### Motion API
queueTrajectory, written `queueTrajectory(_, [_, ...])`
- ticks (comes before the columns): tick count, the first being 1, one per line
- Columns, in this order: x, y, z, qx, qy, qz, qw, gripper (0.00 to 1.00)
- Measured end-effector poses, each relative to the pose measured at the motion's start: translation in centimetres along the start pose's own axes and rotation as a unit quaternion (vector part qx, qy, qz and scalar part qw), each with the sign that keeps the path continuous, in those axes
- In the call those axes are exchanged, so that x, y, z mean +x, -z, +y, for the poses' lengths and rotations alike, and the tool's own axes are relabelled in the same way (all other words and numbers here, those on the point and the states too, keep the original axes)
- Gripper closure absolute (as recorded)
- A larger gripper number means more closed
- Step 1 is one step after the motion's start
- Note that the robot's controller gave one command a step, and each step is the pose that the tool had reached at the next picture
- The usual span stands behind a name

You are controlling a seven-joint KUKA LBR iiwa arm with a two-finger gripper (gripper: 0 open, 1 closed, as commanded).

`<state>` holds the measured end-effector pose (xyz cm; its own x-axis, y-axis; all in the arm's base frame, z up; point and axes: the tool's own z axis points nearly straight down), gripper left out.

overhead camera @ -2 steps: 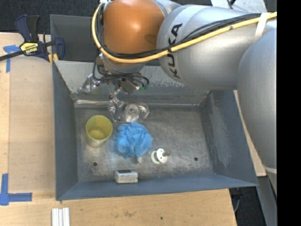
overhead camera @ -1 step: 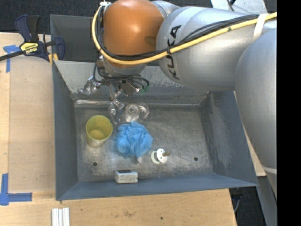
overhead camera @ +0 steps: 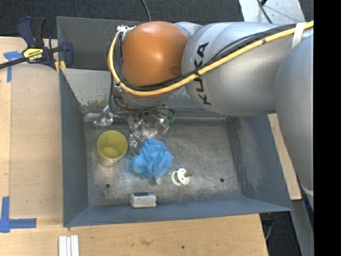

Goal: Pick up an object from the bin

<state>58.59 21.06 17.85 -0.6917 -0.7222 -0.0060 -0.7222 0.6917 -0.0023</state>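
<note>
Hovering over the crumpled blue puff (overhead camera: 152, 160), the gripper (overhead camera: 139, 133), open or closed unclear, faces something probably soft and light, best pinched mid-bunch.

You can read one word, KUKA, in black capitals on the silver arm housing (overhead camera: 201, 73), just beside the orange wrist cover (overhead camera: 152, 52). It stands above and right of the pincer (overhead camera: 139, 131), its letters running sideways.
</note>
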Motion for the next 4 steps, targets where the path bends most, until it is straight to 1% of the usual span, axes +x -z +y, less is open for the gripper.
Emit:
queueTrajectory(1, [4.3,-1.0,-0.6,-0.002,0.019,0.0018,0.9998,0.00])
queueTrajectory(2, [3.8,-1.2,-2.0,0.001,-0.064,0.0020,0.9980,0.00])
queueTrajectory(3, [1.8,-10.4,1.2,0.000,-0.198,-0.0006,0.9802,1.00])
queueTrajectory(4, [1.8,-10.4,1.2,0.001,-0.198,-0.0007,0.9801,1.00])
